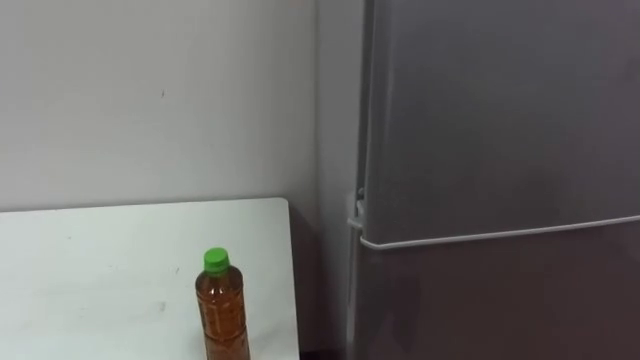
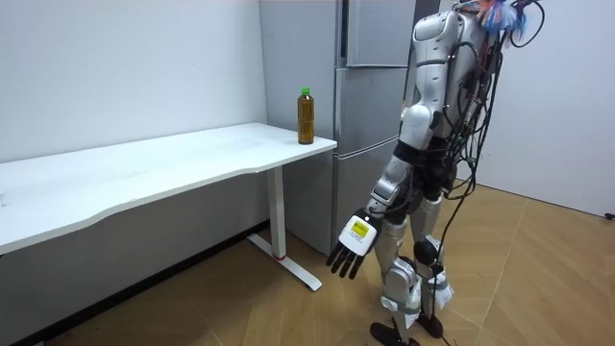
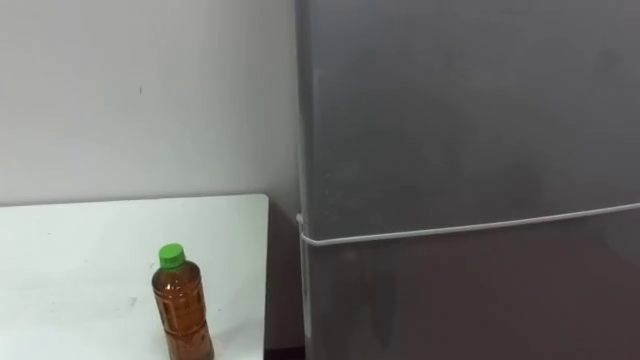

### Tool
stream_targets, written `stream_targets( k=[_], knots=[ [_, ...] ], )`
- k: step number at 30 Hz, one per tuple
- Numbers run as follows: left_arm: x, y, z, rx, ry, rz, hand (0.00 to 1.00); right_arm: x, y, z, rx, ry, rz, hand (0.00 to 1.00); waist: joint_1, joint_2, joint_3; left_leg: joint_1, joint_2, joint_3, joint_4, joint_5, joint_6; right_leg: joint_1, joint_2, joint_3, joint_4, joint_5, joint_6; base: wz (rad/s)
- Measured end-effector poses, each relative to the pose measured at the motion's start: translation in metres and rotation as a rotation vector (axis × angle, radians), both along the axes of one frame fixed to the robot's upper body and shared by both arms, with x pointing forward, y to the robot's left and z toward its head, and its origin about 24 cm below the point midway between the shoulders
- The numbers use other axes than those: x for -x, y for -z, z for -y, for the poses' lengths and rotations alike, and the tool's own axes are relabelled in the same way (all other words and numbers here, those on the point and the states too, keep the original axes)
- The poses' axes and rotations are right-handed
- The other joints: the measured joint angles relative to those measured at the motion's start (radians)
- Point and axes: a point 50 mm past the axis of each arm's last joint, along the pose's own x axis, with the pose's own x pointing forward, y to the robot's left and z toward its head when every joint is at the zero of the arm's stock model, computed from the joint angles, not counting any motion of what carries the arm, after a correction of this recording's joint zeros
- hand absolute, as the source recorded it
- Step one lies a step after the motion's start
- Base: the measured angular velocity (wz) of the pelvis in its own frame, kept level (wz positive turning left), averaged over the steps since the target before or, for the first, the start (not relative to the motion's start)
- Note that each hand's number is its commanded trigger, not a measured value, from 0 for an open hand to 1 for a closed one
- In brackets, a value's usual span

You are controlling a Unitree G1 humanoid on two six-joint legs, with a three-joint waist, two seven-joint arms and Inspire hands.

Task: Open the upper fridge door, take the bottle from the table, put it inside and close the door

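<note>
Capped bottle (image 1: 222, 310) of brown liquid stands on table (image 1: 90, 270) near fridge (image 1: 500, 140).

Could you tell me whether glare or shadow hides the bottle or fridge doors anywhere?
Left eye view: soft, even light, no glare; the bottle on the table is well lit, its base cut off by the lower edge. Right eye view: the fridge shows a dull sheen, door seam clear. Room view: soft shadow under the table.
</note>
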Motion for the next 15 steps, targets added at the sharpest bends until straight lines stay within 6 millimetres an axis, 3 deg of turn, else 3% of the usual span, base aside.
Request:
stream_targets(
  k=[9,15],
  knots=[
    [-0.020,-0.012,-0.021,-0.088,-0.228,0.145,0.00,0.002,-0.002,0.010,0.021,0.032,0.011,0.00,-0.001,0.033,-0.0034,0.005,0.000,-0.002,0.001,-0.001,0.001,0.005,0.000,-0.002,0.002,0.000,0.000,0.00],
    [-0.067,-0.038,-0.049,-0.162,-0.395,0.393,0.00,0.000,-0.008,0.027,0.068,0.029,0.042,0.00,0.002,0.067,-0.0002,0.009,-0.001,-0.003,-0.001,-0.001,0.001,0.006,-0.001,-0.001,0.004,0.000,0.001,0.00]
  ],
)
